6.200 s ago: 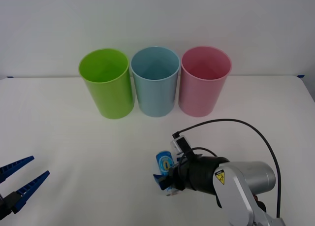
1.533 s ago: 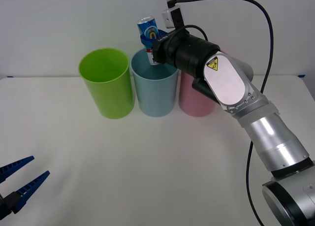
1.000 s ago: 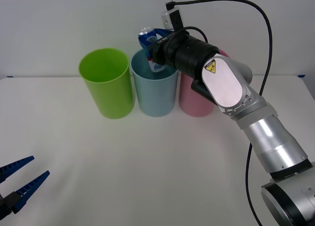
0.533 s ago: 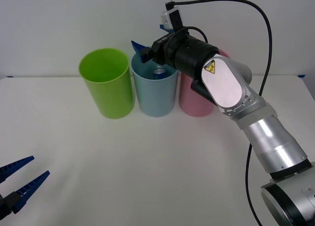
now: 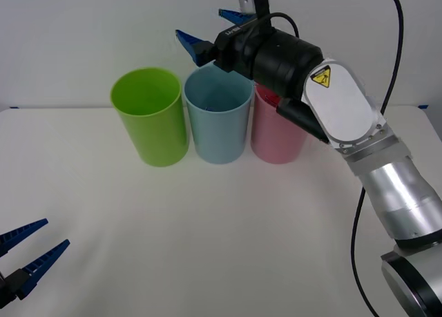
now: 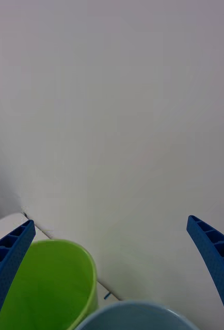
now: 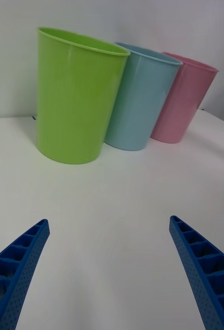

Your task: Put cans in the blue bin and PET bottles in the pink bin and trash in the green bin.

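Observation:
Three tall bins stand in a row at the back of the white table: the green bin, the blue bin and the pink bin. My right gripper hangs open just above the blue bin's rim, with nothing between its blue fingers. Its wrist view looks past the open right gripper at the green bin and the blue bin's rim. The can is hidden. PET bottles and trash are out of view. My left gripper rests open at the near left corner.
The white table stretches from the bins to the near edge, with a white wall close behind the bins. From the open left gripper the green bin, blue bin and pink bin stand ahead.
The right gripper carried the can from the table to above the blue bin, opened and dropped it in. It has since risen a little. The left arm stayed still.

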### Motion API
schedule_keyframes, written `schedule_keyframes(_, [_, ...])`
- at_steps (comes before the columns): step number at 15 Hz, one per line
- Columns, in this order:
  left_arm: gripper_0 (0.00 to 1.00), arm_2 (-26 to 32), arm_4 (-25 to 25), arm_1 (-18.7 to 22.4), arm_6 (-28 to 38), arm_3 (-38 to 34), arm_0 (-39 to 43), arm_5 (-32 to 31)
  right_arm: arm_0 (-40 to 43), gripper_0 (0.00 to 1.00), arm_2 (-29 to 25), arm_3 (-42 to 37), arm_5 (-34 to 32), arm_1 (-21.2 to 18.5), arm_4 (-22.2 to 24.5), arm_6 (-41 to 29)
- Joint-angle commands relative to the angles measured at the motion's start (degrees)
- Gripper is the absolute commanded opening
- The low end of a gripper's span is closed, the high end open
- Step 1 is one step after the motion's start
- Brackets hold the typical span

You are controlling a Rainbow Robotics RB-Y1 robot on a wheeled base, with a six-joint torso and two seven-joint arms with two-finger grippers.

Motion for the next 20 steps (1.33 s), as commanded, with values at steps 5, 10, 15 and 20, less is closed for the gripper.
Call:
schedule_keyframes(5, [0.79, 0.00, 0.00, 0.00, 0.00, 0.00, 0.00, 0.00, 16.10, 1.00, -6.41, -22.48, -9.24, -6.96, -9.47, 0.96])
schedule_keyframes(10, [0.79, 0.00, 0.00, 0.00, 0.00, 0.00, 0.00, 0.00, 32.80, 1.00, -16.52, -36.37, -22.34, -7.05, -13.52, 7.11])
schedule_keyframes(15, [0.80, 0.00, 0.00, 0.00, 0.00, 0.00, 0.00, 0.00, 45.98, 1.00, -22.40, -39.53, -29.55, -7.05, -17.82, 18.63])
schedule_keyframes(20, [0.79, 0.00, 0.00, 0.00, 0.00, 0.00, 0.00, 0.00, 54.24, 1.00, -28.29, -39.53, -37.90, -7.05, -17.12, 27.59])
